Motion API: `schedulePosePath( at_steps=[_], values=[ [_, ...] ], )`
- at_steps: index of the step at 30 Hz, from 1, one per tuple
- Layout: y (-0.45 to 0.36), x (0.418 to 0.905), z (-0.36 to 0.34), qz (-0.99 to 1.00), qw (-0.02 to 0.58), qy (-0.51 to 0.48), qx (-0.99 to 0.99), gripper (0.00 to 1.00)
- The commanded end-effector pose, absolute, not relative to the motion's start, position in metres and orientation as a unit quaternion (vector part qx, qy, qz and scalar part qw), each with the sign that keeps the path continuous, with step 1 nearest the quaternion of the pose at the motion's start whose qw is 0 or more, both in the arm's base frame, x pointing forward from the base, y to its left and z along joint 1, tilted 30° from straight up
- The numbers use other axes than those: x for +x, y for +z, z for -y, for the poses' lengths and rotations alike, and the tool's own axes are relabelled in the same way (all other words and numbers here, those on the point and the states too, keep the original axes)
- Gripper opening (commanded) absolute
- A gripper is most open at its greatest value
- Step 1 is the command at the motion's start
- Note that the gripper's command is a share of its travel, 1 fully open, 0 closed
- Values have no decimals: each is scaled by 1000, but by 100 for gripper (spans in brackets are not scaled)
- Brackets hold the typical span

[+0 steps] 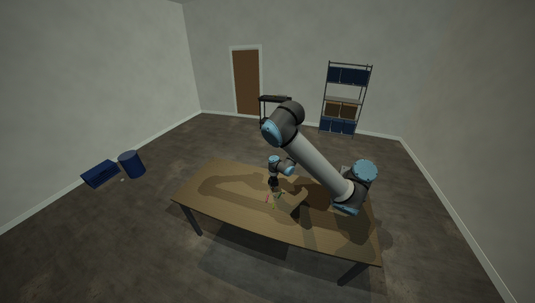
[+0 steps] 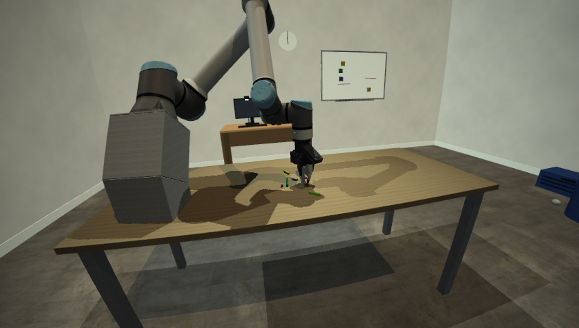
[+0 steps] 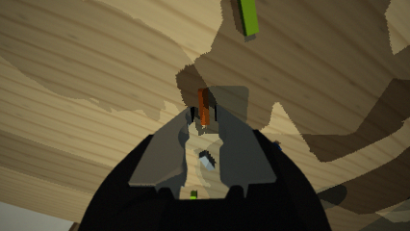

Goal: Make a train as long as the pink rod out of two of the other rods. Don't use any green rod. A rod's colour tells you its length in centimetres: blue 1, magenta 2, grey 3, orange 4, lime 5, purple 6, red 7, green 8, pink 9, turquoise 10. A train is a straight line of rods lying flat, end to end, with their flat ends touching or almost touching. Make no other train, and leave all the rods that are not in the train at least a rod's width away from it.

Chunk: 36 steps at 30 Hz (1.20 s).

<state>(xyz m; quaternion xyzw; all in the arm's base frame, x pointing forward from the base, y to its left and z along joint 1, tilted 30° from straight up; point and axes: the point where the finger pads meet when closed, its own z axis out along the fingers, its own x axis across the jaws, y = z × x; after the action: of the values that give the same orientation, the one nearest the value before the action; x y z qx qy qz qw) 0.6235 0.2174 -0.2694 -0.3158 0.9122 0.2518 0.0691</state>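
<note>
Orange rod, slim and straight-edged (image 2: 307, 184) (image 3: 203, 103): on the bench at the centre of the wrist frame, below the fingertips in the exterior frame; its lower end in the wrist frame reaches between the tips.
Fingers, grey and tapering (image 1: 273, 189) (image 2: 306, 183) (image 3: 204, 114): pointing down, narrowly open, with a slim gap on each side of the orange rod; gripping nothing.
Nearer lime rod, flat-sided (image 2: 314, 193) (image 3: 248, 18): lower right of the orange rod in the exterior frame, at the top of the wrist frame, apart from it.
Farther lime rod, small in view (image 1: 273, 206) (image 2: 286, 172) (image 3: 193, 194): upper left of the fingers in the exterior frame.
Grey rod, short and blocky (image 2: 294, 179) (image 3: 207, 161): seen between the fingers, below centre in the wrist frame.
Pinkish rod, slender (image 1: 267, 198): left of the green rod in the top frame.
Green rod, straight (image 2: 287, 182) (image 1: 279, 195): left of the fingers in the exterior frame.
Blue rod, tiny (image 2: 281, 186): just beside the green rod.
Bench, pale wood (image 1: 240, 210) (image 2: 365, 199) (image 3: 96, 63): carries every rod.
Train: no two rods visibly joined end to end.
</note>
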Motion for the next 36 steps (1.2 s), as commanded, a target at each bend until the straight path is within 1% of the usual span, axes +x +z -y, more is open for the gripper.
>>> schedulePosePath(
  at_steps=[1, 14, 15, 36],
  values=[
    [-269, 624, -217, -912, 70, 252, -316, 14],
    [-269, 624, -217, -912, 70, 252, -316, 14],
    [-269, 624, -217, -912, 70, 252, -316, 0],
    [-269, 624, -217, -912, 70, 252, -316, 0]
  ],
)
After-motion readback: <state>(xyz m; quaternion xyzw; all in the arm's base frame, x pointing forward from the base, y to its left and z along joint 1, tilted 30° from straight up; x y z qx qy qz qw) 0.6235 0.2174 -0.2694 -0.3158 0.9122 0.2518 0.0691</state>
